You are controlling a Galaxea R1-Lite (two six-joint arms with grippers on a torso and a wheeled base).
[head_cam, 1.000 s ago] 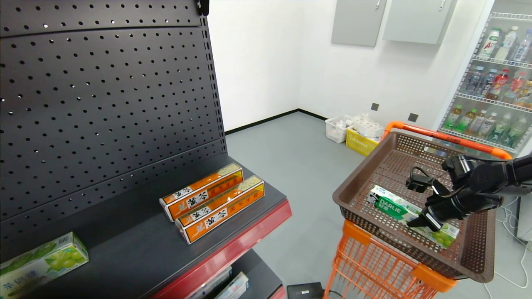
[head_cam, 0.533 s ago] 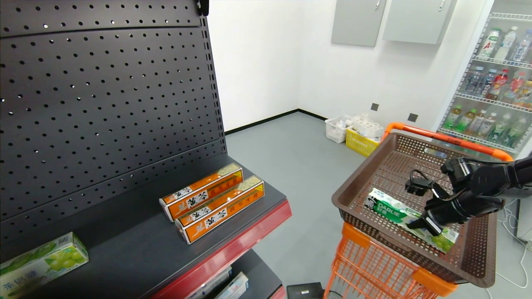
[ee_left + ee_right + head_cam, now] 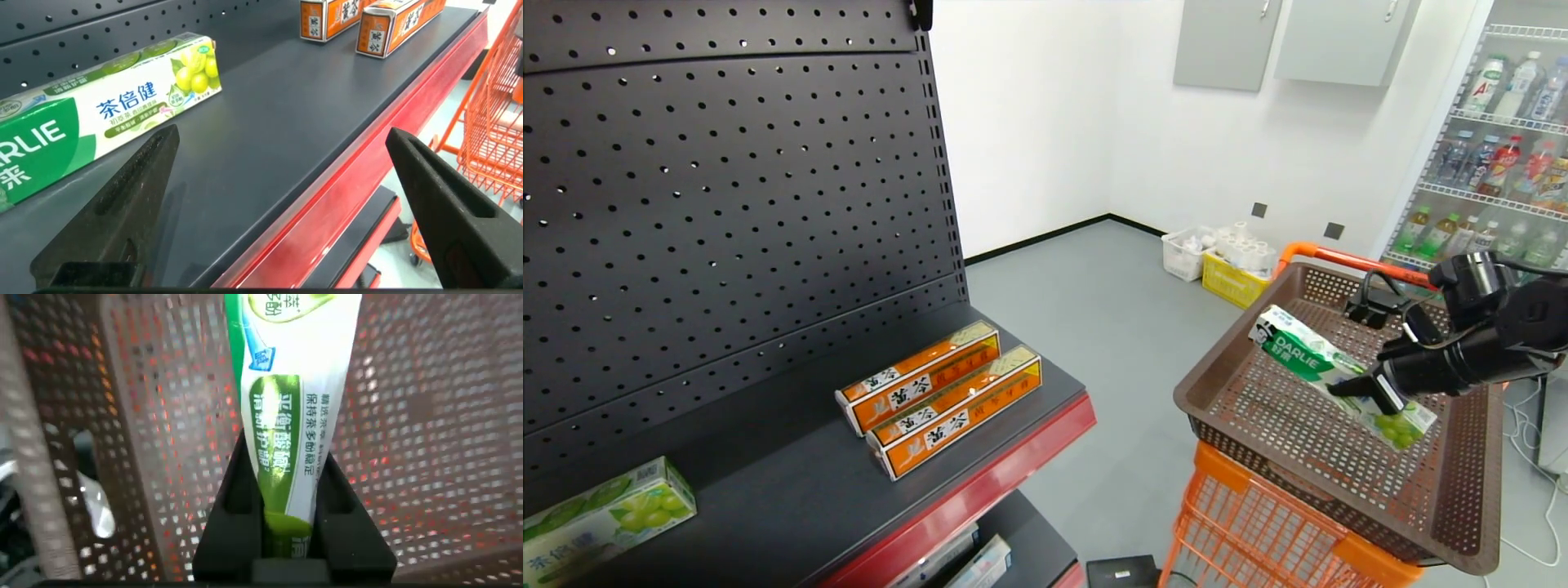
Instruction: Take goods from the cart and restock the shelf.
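Observation:
My right gripper (image 3: 1368, 385) is shut on a green and white toothpaste box (image 3: 1331, 370) and holds it tilted in the air above the brown cart basket (image 3: 1462, 490). The right wrist view shows the same toothpaste box (image 3: 291, 416) clamped between the black fingers (image 3: 237, 486) near one end. My left gripper (image 3: 278, 175) is open at the front of the dark shelf (image 3: 270, 139), nothing between its fingers; a matching green toothpaste box (image 3: 106, 106) lies just beyond it. That green box (image 3: 600, 518) sits at the shelf's left end. Two orange boxes (image 3: 939, 396) lie side by side at the shelf's right end.
The orange shopping cart (image 3: 1258, 531) stands right of the shelf, whose red front edge (image 3: 980, 490) faces it. A black pegboard (image 3: 727, 180) backs the shelf. White and yellow crates (image 3: 1221, 261) sit on the floor by the far wall, and a drinks fridge (image 3: 1494, 163) stands behind the cart.
My right gripper has lifted the green toothpaste box off the basket floor and raised it, tilted, above the basket. The shelf goods have not moved.

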